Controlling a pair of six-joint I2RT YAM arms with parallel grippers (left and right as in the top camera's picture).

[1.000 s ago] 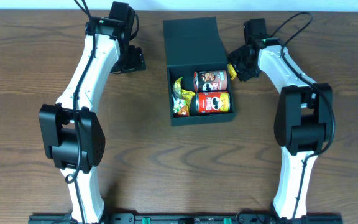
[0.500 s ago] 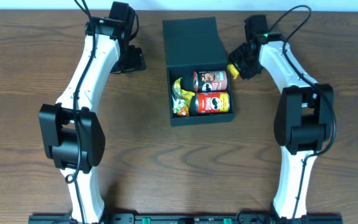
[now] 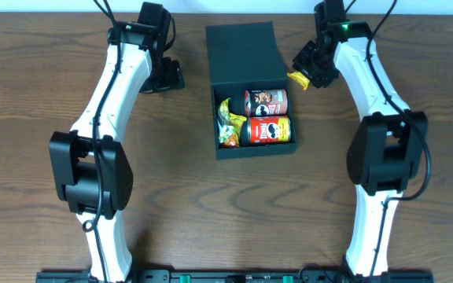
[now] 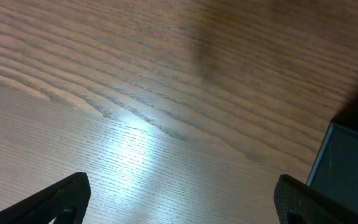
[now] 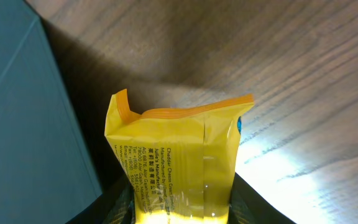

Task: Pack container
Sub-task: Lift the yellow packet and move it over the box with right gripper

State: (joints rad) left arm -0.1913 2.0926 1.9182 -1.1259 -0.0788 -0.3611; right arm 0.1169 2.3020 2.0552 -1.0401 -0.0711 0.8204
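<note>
The right end effector [image 3: 303,71] grips a yellow snack bag [image 5: 173,162] just beside the green container [image 3: 242,47]. The container sits open on the table [image 3: 38,118]. The left end effector [image 3: 170,76] is wide open, holding nothing.

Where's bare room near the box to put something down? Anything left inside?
Widest free patch: table in front of the box, between the left arm and right arm. Narrower strips either side of the box. Inside is crowded: two cans and a snack bag nearly fill the floor. The right pincer, holding a yellow packet, crowds the lid's right edge.
</note>
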